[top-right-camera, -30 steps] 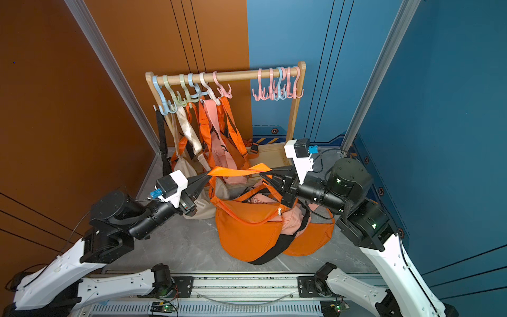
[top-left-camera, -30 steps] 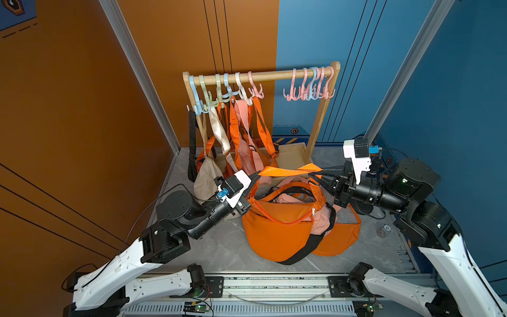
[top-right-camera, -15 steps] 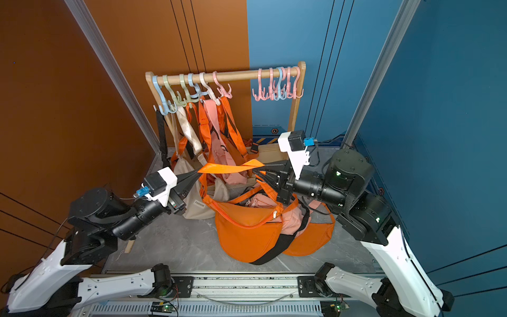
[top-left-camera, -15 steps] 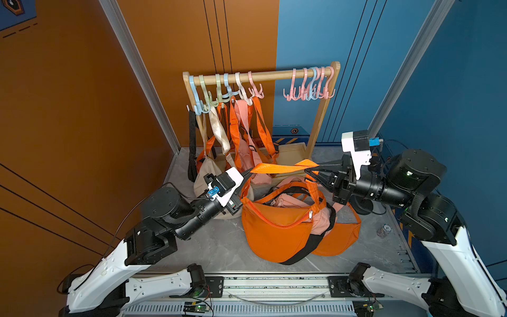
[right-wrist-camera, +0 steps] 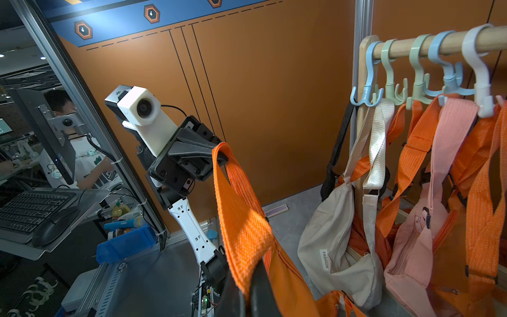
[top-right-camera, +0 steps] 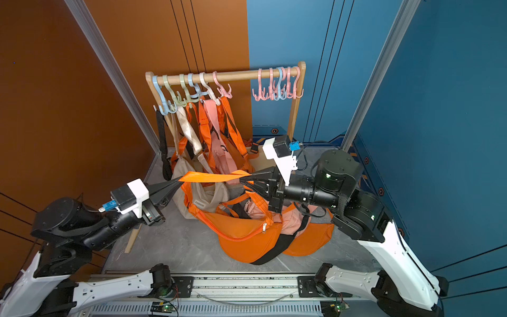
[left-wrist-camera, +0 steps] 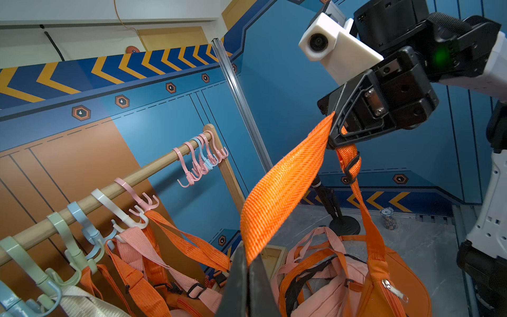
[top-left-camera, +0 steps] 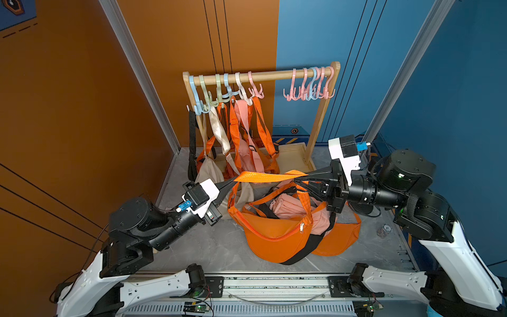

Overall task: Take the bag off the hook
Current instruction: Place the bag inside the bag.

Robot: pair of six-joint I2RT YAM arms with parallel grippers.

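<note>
Just in front of the wooden rail rack (top-left-camera: 274, 74) with its pastel plastic hooks (top-left-camera: 310, 89), the orange crescent-shaped fabric bag with a zip (top-left-camera: 274, 238) sits on the grey marbled surface (top-left-camera: 208, 247), hung on no hook. A pink fabric bag (top-left-camera: 290, 208) is bunched at its upper edge; whether it lies inside or behind cannot be told. A second orange bag (top-left-camera: 340, 238) lies beside its right end. On the rack, a beige pouch (top-left-camera: 208, 173) and more pink and orange bags hang by their straps from the hooks at one end of the rail.

Above the bag its woven orange strap (top-left-camera: 264, 176) runs flat and nearly level between the two hands. The left hand (top-left-camera: 231, 183) and the right hand (top-left-camera: 297, 178) point at each other from opposite sides, forearms roughly level. Each is clamped shut on one end of that stretch, and from each grip the strap drops to the bag.
</note>
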